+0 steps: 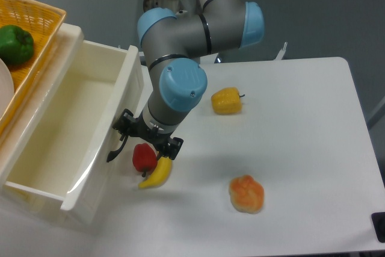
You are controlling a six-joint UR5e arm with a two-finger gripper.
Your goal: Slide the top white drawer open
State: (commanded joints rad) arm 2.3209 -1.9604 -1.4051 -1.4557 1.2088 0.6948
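The top white drawer (72,118) stands pulled out to the right of the cream-white cabinet (71,33), and its deep tray is bare inside. Its flat front (123,109) carries a curved black handle (114,150) on the outer face. My gripper (128,130) hangs from the grey and blue arm right against that front and is wide open around the upper part of the handle. The fingertips are partly hidden by the wrist.
A red pepper (143,157) and a banana (157,173) lie just below the gripper. On the table are a yellow pepper (226,100) and an orange lump (246,194). A yellow wicker basket (37,21) on the cabinet holds a green pepper (15,44).
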